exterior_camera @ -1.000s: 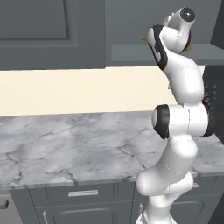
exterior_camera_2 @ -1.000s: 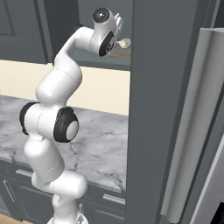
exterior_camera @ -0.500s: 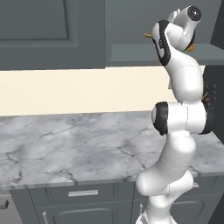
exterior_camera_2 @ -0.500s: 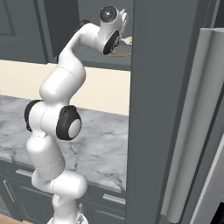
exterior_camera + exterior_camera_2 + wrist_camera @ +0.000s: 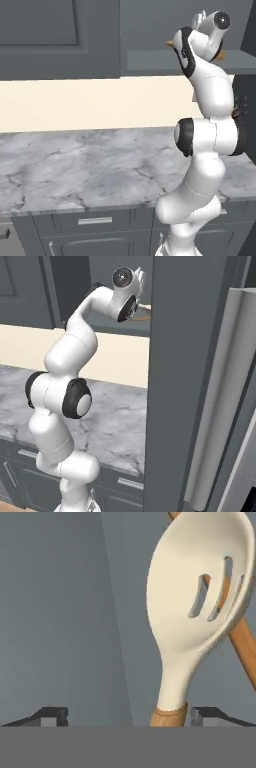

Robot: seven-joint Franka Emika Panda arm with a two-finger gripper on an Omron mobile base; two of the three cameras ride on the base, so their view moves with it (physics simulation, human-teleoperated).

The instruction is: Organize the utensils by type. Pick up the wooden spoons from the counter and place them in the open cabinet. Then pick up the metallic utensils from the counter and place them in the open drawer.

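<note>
- Up at the cabinet [image 5: 150,30] shelf, the tool [image 5: 127,714] stands wide open, gripping nothing.
- Between its fingertips [image 5: 50,714] rises the cream slotted spoon [image 5: 197,607], crossing a brown spoon [image 5: 245,647].

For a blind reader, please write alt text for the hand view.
A cream slotted spoon with a brown handle lies between the open gripper fingertips, over a second brown spoon, inside the grey cabinet.

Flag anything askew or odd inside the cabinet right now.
The cream slotted spoon lies crossed over the orange-brown spoon rather than beside it. The gripper is open, tips either side of its handle. Nothing damaged.
</note>
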